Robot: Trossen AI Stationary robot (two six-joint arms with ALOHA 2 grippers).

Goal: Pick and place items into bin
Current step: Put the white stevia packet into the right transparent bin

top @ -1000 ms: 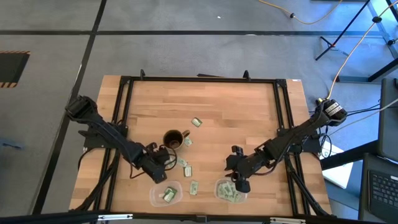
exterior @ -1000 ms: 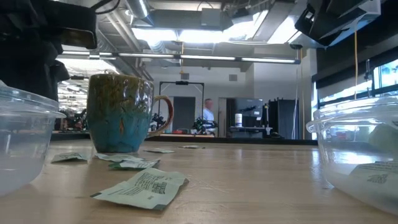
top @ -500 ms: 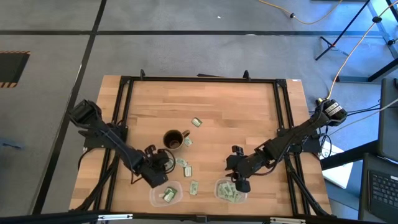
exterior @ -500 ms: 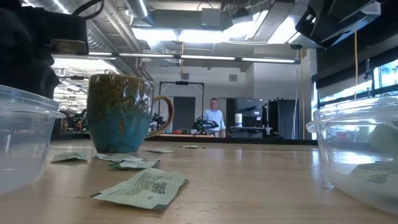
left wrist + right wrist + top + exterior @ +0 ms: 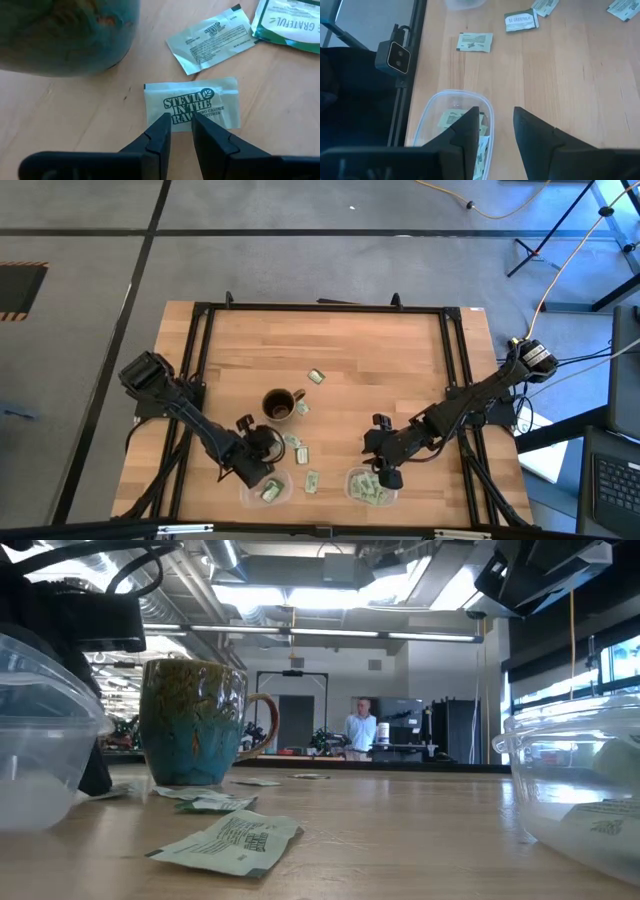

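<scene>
Your left gripper (image 5: 181, 131), jaws nearly together around a packet (image 5: 192, 102) lying on the bench, has come down by the left bin (image 5: 266, 491). Your right gripper (image 5: 494, 131) hangs open and empty over the right bin (image 5: 432, 109); both bins hold packets.

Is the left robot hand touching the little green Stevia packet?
Cannot tell: in the left wrist view the left gripper overlaps the pale green Stevia packet, hiding any gap.

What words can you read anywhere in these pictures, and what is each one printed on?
"STEVIA IN THE RAW": packet ahead of the left claw.
"GRATEFUL": packet at the left wrist view's edge.
Fine print on the other packet: too small to read.
Print on the packets in the other views: too blurred, except "GRATEFUL" on the dark packet in the right wrist view.
</scene>
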